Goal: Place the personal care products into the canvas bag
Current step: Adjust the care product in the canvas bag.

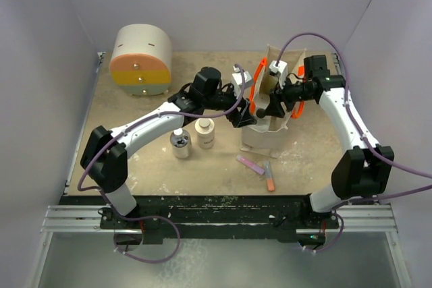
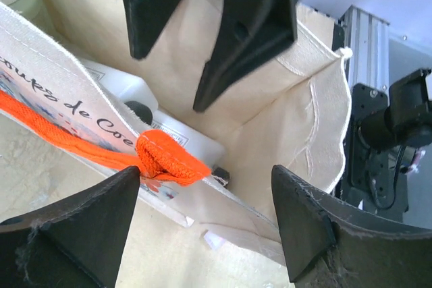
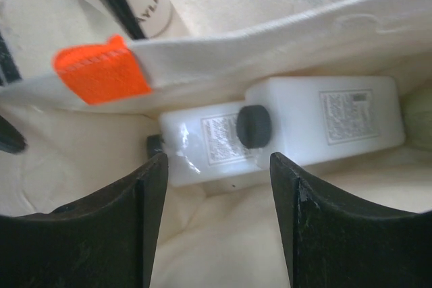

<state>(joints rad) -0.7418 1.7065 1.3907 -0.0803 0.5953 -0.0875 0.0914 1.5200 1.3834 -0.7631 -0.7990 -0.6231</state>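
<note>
Already two white bottles (image 3: 324, 123) lie inside the canvas bag (image 1: 266, 137) — left tool (image 2: 202, 175), right tool (image 3: 217, 160) both released.

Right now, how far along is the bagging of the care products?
Done: two white bottles with black caps lie inside the canvas bag; a pale green shape beside them may be the green one. In hand: nothing; the right gripper hangs open over them, the left gripper open at the bag's rim. Left: the clear-grey bottle and cream jar stand on the table.
</note>
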